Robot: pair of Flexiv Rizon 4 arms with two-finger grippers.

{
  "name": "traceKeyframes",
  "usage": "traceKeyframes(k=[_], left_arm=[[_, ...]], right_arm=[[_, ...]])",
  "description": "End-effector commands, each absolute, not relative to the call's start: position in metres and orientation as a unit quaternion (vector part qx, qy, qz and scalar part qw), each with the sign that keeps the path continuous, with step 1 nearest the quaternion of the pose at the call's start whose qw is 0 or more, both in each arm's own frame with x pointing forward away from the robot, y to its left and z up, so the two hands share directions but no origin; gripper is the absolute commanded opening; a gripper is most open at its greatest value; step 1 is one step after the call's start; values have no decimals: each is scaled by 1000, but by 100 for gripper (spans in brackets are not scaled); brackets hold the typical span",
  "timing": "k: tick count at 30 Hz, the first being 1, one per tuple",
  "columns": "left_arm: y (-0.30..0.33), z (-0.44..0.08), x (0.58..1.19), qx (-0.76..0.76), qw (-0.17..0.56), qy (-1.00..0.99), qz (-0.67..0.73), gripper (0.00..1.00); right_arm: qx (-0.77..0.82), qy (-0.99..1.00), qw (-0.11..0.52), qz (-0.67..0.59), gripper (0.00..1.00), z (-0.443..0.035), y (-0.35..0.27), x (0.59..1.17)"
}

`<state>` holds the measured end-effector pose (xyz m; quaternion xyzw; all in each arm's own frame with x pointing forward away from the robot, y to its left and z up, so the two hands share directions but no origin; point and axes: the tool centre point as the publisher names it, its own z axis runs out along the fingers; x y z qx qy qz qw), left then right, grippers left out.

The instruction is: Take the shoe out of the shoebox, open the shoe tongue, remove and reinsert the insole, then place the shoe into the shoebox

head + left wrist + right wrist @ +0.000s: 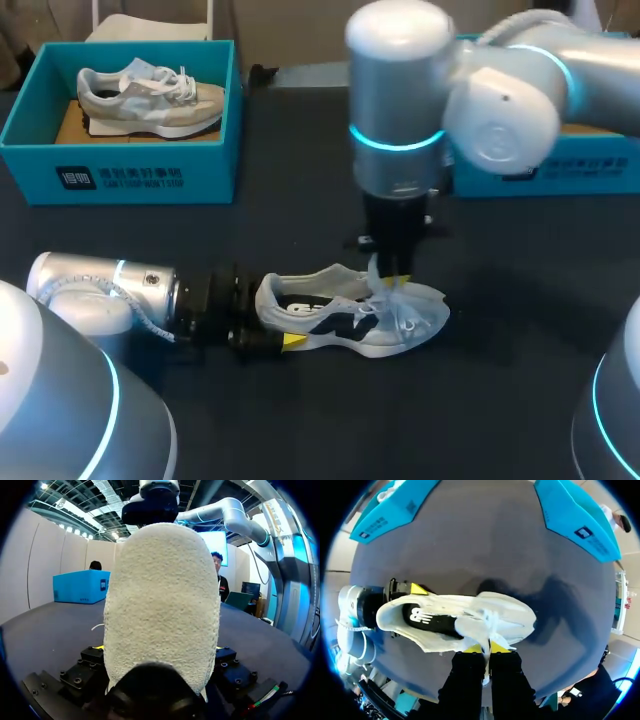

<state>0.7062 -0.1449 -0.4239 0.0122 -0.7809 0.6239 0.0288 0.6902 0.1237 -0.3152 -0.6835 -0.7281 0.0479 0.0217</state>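
The shoe (350, 315) rests on the tabletop (500, 400), about midway along and toward the near edge, with its toe pointing to the right edge. The left gripper (272, 320) clamps the heel from both sides. The right gripper (487, 649) descends from above, fingers narrow, and pinches the tongue (479, 625). The shoebox (130, 172) stands at the far left corner and contains a second shoe (150, 95).

Shoe (350, 315) on table (500, 400) (before shoebox (120, 175))
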Motion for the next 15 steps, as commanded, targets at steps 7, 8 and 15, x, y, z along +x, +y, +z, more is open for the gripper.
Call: traceKeyframes(k=[7,8,15], left_arm=[[-141,-428,706,14,27,-781,624,0],[-141,-428,706,14,27,-781,624,0],[-141,-428,706,14,27,-781,624,0]], right_arm=[[-676,-703,200,-91,0,-334,77,687],[-674,-702,208,-96,0,-336,75,687],[-669,-697,235,-107,1,-352,72,683]])
